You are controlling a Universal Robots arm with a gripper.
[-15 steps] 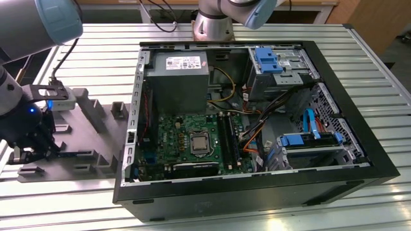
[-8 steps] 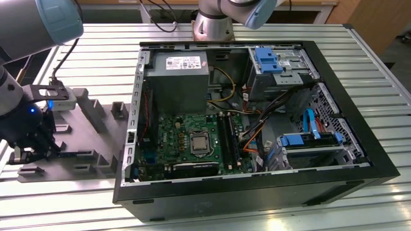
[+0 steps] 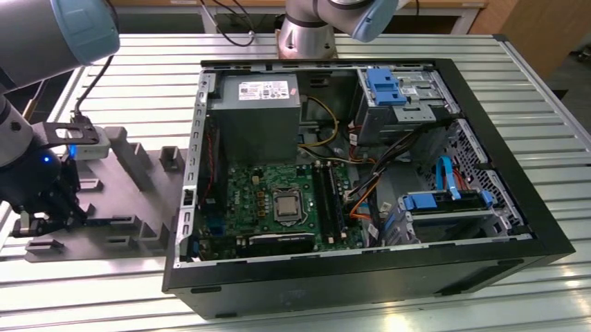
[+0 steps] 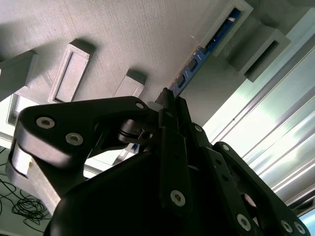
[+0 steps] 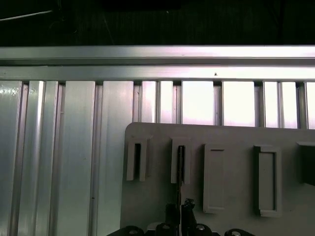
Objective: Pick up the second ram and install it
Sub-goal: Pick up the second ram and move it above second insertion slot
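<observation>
The second ram [image 4: 197, 64] is a thin blue stick standing on edge in a slot of the grey holder plate [image 4: 123, 39]. In the first wrist view the second ram [image 5: 180, 164] appears as a dark thin line in one slot. My gripper [image 4: 167, 101] is shut on the stick's near end, with black fingers on both sides. In the exterior view my gripper [image 3: 41, 214] is low over the holder plate [image 3: 138, 232], at that view's left, beside the open computer case [image 3: 517, 228]. The green motherboard [image 3: 249, 194] with its long black slots [image 3: 329, 200] lies inside the case.
A grey power-supply box [image 3: 254, 117] sits at the case's far end, with blue drive brackets [image 3: 388, 86] and loose cables [image 3: 369, 200] on the exterior view's right. The holder plate [image 5: 226, 137] has several raised slot blocks. Everything rests on a ribbed aluminium table [image 5: 74, 147].
</observation>
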